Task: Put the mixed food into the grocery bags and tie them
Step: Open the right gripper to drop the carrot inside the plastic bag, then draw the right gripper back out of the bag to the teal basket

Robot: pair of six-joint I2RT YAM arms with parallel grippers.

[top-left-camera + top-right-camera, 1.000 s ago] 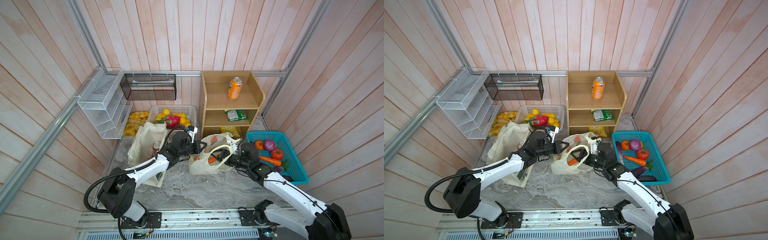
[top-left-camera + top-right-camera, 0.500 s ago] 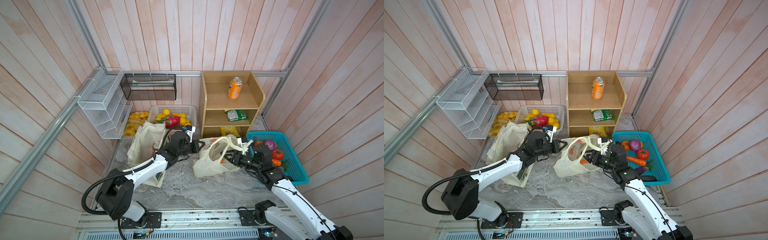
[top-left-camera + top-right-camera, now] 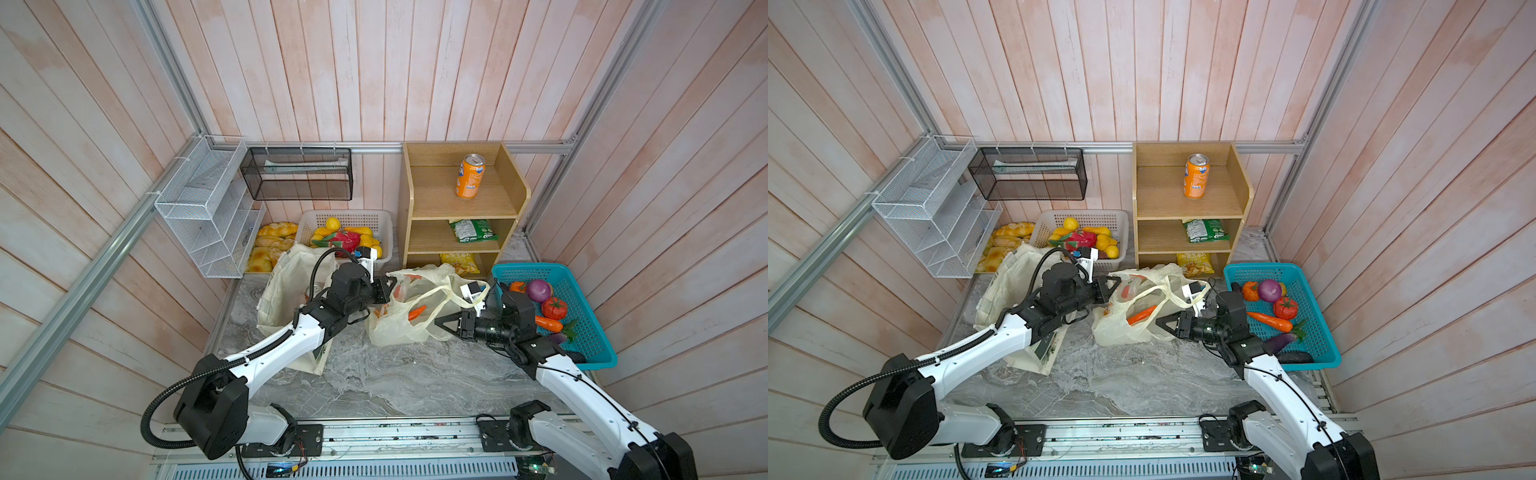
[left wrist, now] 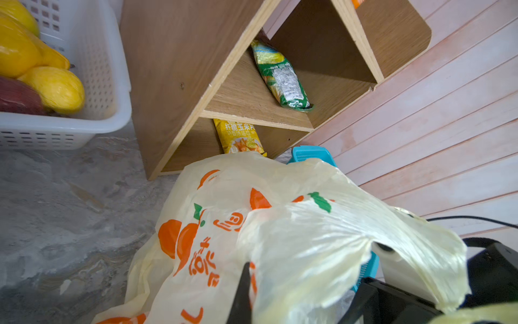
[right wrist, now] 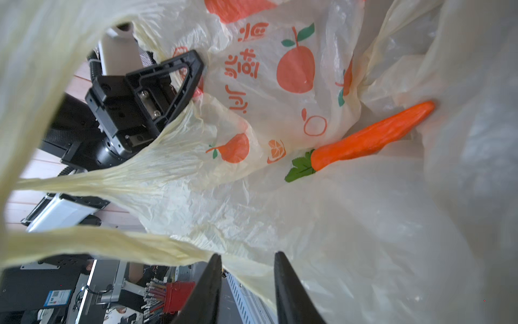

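Note:
The pale-yellow plastic bag (image 3: 395, 332) (image 3: 1121, 332) printed with oranges lies mid-table, mouth held wide. One orange carrot (image 3: 417, 311) (image 3: 1141, 314) (image 5: 370, 137) lies inside it. My left gripper (image 3: 388, 286) (image 3: 1112, 287) (image 4: 249, 286) is shut on the bag's left rim, and it also shows in the right wrist view (image 5: 179, 75). My right gripper (image 3: 438, 322) (image 3: 1159, 322) (image 5: 248, 256) is at the bag's right side, its fingers a little apart with the bag's rim lying between them. The cream canvas tote (image 3: 286, 282) (image 3: 1009, 282) stands behind my left arm. The purple packet is out of view.
A blue basket (image 3: 590, 357) of vegetables, with another carrot (image 3: 548, 323), sits right behind my right wrist. The wooden shelf (image 3: 515, 195) holds an orange can (image 3: 469, 176), a green packet (image 3: 471, 230) and a yellow packet (image 4: 239, 137). A white fruit basket (image 3: 386, 218) and wire racks (image 3: 208, 208) stand at the back left.
My right gripper has moved only a little, its jaws have narrowed, and the bag is still mid-table. The left gripper has kept its grip and moved a little to the left.

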